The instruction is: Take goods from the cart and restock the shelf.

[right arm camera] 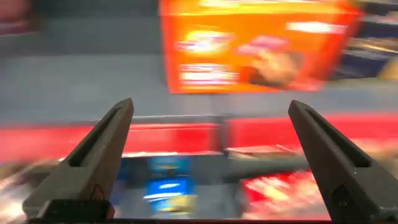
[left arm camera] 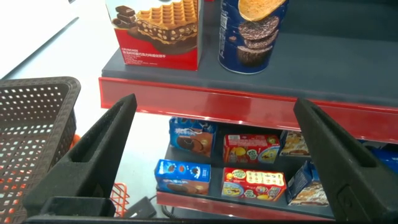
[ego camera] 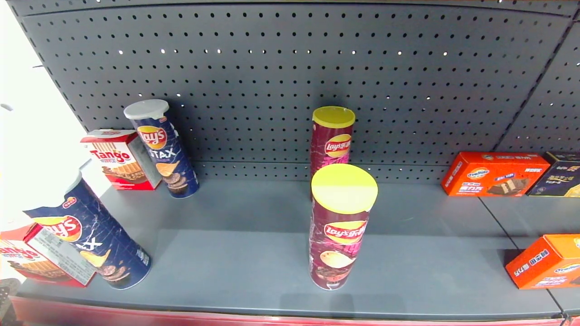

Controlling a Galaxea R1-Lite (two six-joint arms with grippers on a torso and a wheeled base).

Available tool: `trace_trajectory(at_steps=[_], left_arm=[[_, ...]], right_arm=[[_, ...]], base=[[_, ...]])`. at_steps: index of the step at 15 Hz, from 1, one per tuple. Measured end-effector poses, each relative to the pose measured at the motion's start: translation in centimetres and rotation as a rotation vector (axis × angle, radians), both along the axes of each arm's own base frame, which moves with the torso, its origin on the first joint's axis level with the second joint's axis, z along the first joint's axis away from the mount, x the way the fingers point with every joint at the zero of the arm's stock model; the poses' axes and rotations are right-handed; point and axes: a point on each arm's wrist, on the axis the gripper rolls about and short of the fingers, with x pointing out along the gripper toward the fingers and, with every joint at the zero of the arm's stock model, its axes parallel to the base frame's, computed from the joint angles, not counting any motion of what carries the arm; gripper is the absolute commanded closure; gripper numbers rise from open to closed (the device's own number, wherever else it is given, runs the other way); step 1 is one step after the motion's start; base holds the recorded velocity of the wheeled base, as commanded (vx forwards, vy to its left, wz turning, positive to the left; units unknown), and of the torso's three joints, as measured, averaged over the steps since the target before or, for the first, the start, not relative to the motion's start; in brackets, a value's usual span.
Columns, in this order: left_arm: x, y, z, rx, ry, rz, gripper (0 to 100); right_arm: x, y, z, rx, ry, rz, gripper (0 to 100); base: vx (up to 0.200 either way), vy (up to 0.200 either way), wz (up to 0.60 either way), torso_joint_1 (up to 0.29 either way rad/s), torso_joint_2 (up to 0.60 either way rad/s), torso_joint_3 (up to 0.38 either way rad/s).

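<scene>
On the grey shelf [ego camera: 253, 253] stand two maroon chip cans with yellow lids, one in front [ego camera: 342, 226] and one behind [ego camera: 332, 138]. Two blue chip cans [ego camera: 163, 147] [ego camera: 93, 242] and two wafer boxes [ego camera: 120, 158] [ego camera: 41, 262] stand at the left. My left gripper [left arm camera: 216, 102] is open and empty, below the shelf's red front edge [left arm camera: 249, 102], under a wafer box [left arm camera: 158, 31] and a blue can [left arm camera: 252, 34]. My right gripper [right arm camera: 211, 104] is open and empty in front of an orange box [right arm camera: 249, 43].
Orange boxes [ego camera: 494, 173] [ego camera: 546, 261] and a dark box [ego camera: 562, 180] lie at the shelf's right. A dark mesh basket [left arm camera: 31, 137] sits beside the left gripper. A lower shelf holds several small snack boxes [left arm camera: 249, 168]. Bare shelf lies between the cans.
</scene>
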Motion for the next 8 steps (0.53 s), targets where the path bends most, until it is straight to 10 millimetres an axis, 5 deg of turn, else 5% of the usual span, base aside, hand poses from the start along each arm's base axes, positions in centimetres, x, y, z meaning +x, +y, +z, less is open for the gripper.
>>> trace_trajectory(at_steps=[5,8], left_arm=[[0.00,0.00,0.00,0.001,0.000,0.000,0],[0.00,0.00,0.00,0.001,0.000,0.000,0]], right_arm=[[-0.09,0.10,-0.08,0.020,0.027,0.043,0],[-0.10,-0.49,-0.07,-0.003,0.022,-0.224,0]], base=[[0.000,0.000,0.00,0.000,0.00,0.000],[0.000,0.000,0.00,0.000,0.00,0.000]])
